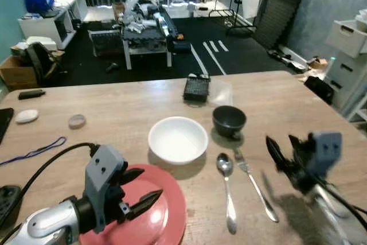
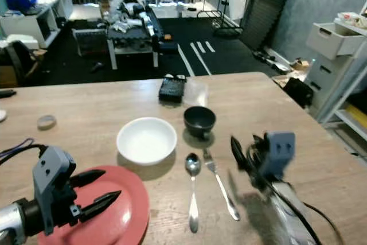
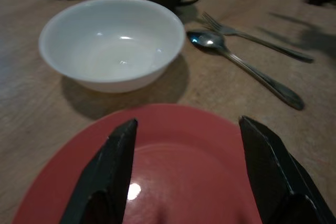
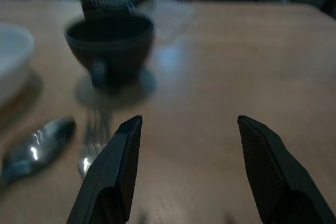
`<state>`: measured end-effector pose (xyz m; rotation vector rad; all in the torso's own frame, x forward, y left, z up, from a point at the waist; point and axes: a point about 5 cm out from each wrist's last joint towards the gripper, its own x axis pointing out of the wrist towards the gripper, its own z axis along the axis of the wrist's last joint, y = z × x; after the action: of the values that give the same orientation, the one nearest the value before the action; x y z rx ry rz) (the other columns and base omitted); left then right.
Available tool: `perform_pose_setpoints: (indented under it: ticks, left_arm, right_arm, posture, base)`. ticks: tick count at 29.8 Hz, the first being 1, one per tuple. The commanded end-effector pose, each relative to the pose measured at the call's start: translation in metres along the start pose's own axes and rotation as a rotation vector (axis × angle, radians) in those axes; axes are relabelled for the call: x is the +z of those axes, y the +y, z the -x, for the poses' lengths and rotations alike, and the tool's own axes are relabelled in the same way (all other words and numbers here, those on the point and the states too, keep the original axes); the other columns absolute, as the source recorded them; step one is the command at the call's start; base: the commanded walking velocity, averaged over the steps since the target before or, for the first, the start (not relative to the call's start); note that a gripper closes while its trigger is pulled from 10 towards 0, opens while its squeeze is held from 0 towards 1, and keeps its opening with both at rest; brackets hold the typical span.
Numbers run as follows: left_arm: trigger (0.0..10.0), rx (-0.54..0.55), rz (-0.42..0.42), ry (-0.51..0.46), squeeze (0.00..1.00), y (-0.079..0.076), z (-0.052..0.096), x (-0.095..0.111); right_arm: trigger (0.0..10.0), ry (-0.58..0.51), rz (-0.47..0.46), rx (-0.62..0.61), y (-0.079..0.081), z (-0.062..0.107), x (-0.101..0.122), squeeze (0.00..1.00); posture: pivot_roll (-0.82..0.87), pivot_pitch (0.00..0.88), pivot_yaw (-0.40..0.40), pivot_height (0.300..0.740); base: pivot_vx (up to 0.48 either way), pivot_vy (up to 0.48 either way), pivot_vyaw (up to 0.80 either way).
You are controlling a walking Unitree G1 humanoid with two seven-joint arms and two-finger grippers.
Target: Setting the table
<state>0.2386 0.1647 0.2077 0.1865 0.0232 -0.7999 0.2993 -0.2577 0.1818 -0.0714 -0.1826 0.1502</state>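
The left gripper point(image 1: 142, 192) hovers over the round red plate point(image 1: 163, 219) at the near edge of the wooden table point(image 1: 114, 113), its two black fingers spread apart with nothing between them. Just beyond the plate sits one white ceramic bowl point(image 1: 178, 139), close to the rim of the plate but apart from it.

The right gripper point(image 1: 281, 156) hangs above the table's right side, blurred in the head views; in its wrist view its fingers point(image 4: 113, 169) stand wide apart and hold nothing.

Between the two grippers lie one silver metal spoon point(image 1: 227, 190) and, beside it on the right, one silver metal fork point(image 1: 252, 183), side by side, handles toward the near edge. One dark cup with a handle point(image 1: 229, 120) stands just beyond the fork's tines, right of the bowl.

Farther back rests a small black ribbed block point(image 1: 196, 87). No writing or label can be read on anything.
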Motion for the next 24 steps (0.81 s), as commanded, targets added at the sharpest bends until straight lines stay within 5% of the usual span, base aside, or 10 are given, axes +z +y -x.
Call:
perform_pose_setpoints:
  ticks: [1, 12, 24]
  left_arm:
    - [10.0, -0.004, -0.006, 0.020, 0.00, 0.000, 0.001, -0.004]
    - [10.0, -0.034, -0.026, 0.060, 0.00, -0.010, -0.001, -0.015]
    - [10.0, -0.029, -0.027, 0.060, 0.00, -0.011, -0.004, -0.018]
  right_arm:
    - [10.0, 0.034, 0.012, 0.050, 0.003, 0.006, 0.001, 0.00]
    - [10.0, 0.171, -0.016, 0.291, 0.034, 0.018, 0.001, 0.00]
    - [10.0, 0.254, -0.096, 0.304, 0.072, 0.005, -0.017, 0.00]
  posture:
    - [0.08, 0.145, 0.071, 0.740]
    - [0.08, 0.152, 0.056, 0.740]
    - [0.09, 0.156, 0.048, 0.740]
  base:
    - [0.000, 0.000, 0.00]
    - [0.000, 0.000, 0.00]
    - [0.000, 0.000, 0.00]
